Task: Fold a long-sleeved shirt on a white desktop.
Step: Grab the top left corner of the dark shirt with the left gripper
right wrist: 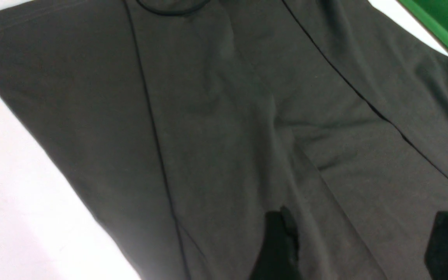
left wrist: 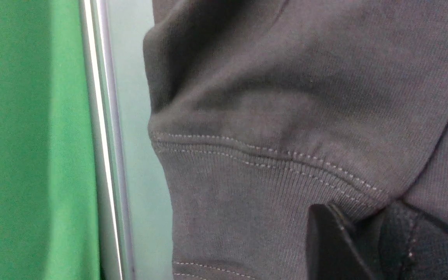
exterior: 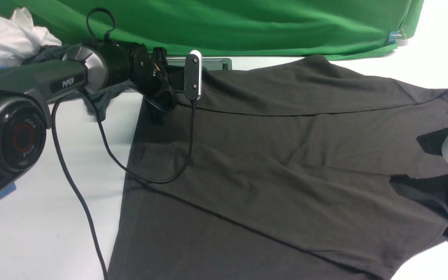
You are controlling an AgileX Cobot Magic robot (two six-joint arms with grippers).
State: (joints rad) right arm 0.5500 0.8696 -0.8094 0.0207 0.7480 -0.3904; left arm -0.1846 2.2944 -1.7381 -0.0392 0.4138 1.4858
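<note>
Gently pull with the left gripper (left wrist: 368,233), closing on the long-sleeved shirt (exterior: 270,167). Could bunch up with the right gripper (right wrist: 360,237) wide open.

We log the right tool (right wrist: 362,217), fingers spread apart, over the flat long-sleeved shirt (right wrist: 224,116); bare table (right wrist: 14,194) beyond the shirt's edge.

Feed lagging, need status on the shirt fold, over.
Left gripper closing on ribbed edge of dark brownish-black knit shirt. Right gripper open over shirt. Black cable sags across cloth.
</note>
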